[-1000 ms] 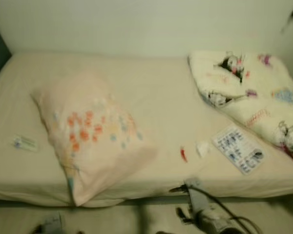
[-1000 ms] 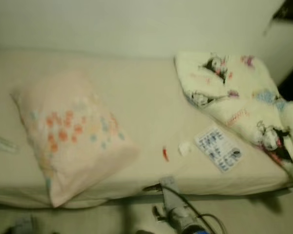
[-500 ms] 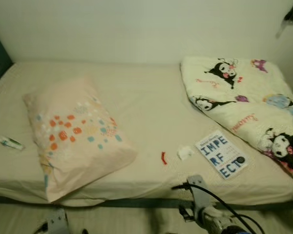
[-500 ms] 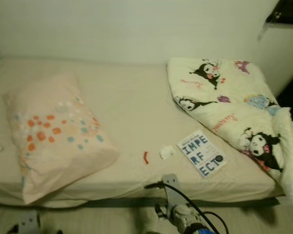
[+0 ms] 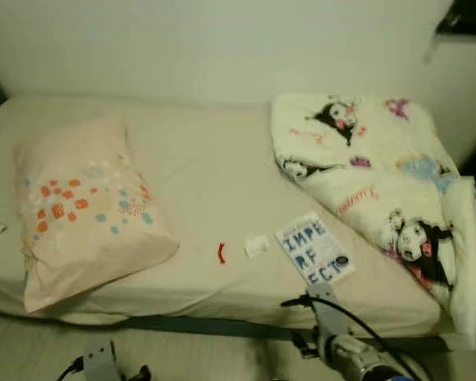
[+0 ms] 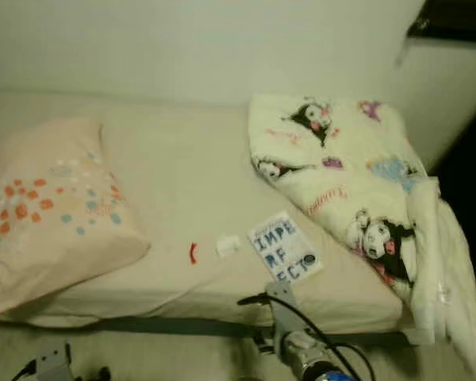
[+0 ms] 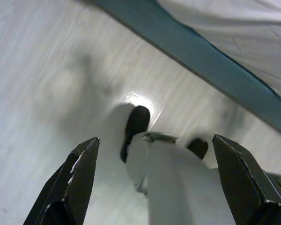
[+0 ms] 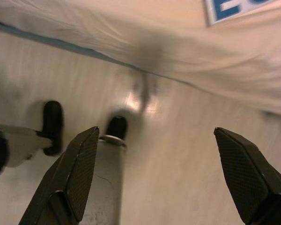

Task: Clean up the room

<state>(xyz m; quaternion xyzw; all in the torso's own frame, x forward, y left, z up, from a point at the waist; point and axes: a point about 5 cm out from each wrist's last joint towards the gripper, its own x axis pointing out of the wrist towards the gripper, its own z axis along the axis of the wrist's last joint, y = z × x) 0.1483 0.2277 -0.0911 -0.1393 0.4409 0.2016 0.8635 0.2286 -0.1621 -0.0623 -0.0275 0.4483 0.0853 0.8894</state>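
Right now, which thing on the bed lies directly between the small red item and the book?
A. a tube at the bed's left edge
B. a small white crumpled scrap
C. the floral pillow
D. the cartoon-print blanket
B: the small white scrap lies on the sheet with the red item on its left and the book on its right, apart from both.
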